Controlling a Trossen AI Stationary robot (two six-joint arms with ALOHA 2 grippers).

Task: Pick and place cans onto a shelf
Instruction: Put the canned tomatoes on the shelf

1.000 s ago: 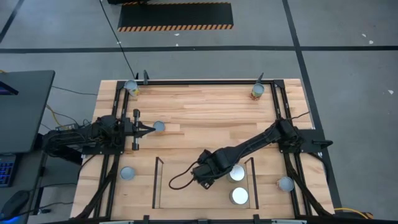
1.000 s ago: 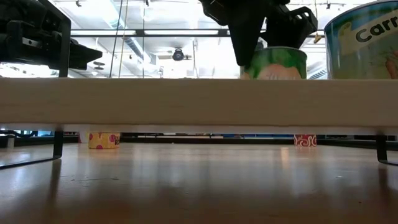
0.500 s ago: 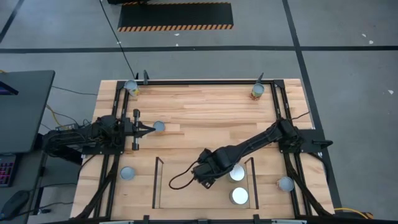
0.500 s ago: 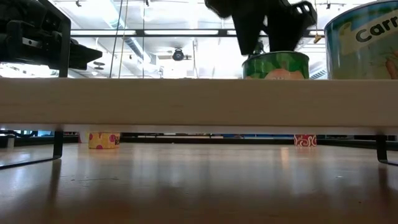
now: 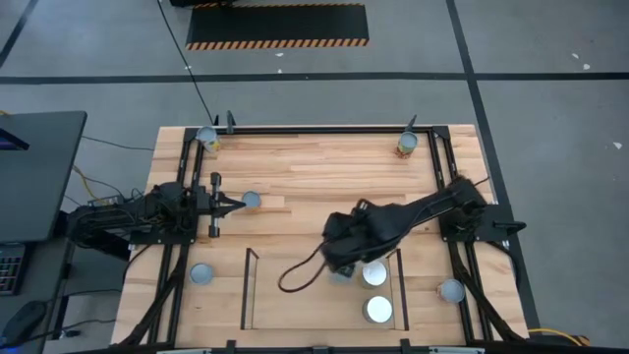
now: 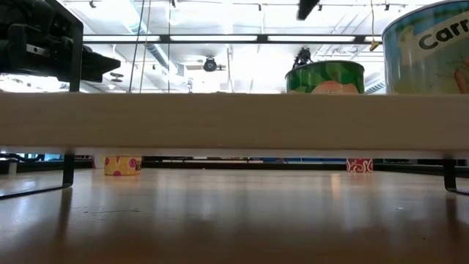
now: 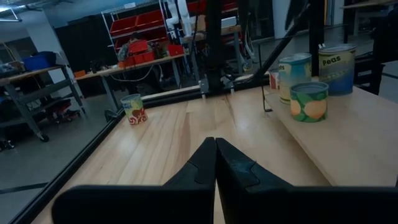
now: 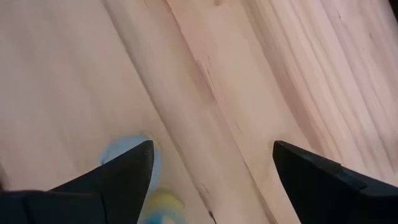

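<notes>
Roughly a third done, by the look of it; inside the shelf (image 5: 246,290), near the table's front edge, three cans (image 5: 376,310) grouped at its right end: two bright-topped ones by the right rail, plus a third (image 5: 341,275) half hidden under the right arm.

Still out on the table (image 5: 314,177): one can (image 5: 207,137) at the far left corner; one (image 5: 406,145) at the far right corner; one (image 5: 252,201) just off the left gripper's tip, towards the left edge; one (image 5: 200,273) outside the shelf's left rail; one (image 5: 451,289) outside its right rail by the right edge. Five of the eight therefore left to move, and the shelf's left end bare.

Right gripper (image 8: 211,162) spread wide and holding nothing, bare wood between the fingers (image 8: 118,174); arm hanging over the shelf's far edge. Left gripper (image 7: 215,163) pressed tight together, empty, pointing across the table with labelled cans (image 7: 309,101) ahead of it; arm waiting at the left edge.

In the low view, green-labelled can (image 6: 324,76) standing upright on the shelf with nothing gripping it.
</notes>
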